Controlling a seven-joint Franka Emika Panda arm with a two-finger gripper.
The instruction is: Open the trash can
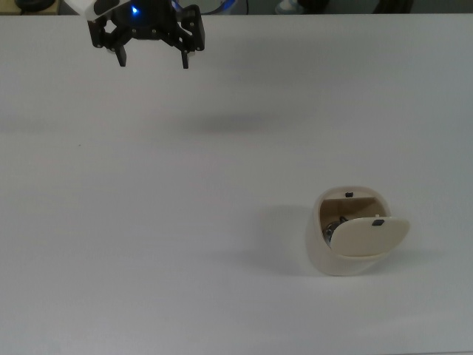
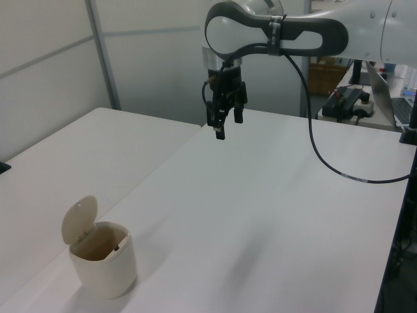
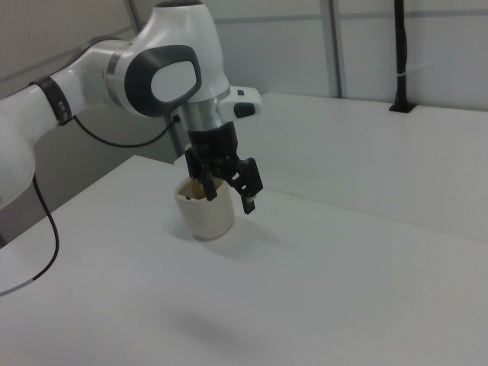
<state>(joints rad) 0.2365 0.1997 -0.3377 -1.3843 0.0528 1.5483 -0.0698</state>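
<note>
The trash can (image 1: pixel 336 255) is a small cream-beige bin standing on the white table (image 1: pixel 185 222) in the top view's lower right. Its flat lid (image 1: pixel 368 236) with a small black tab is swung up on its hinge, so the inside shows. In the left view the trash can (image 2: pixel 107 264) sits at the near left with its lid (image 2: pixel 79 220) upright. My gripper (image 1: pixel 153 63) hangs open and empty high above the table at the top view's upper left, far from the bin. In the right view my gripper (image 3: pixel 227 200) overlaps the trash can (image 3: pixel 207 221) behind it.
A black cable (image 2: pixel 326 163) hangs from the arm over the left view's right side of the table. A laptop and other gear (image 2: pixel 384 88) stand beyond the table's far right edge. A black post (image 3: pixel 399 61) rises at the right view's back.
</note>
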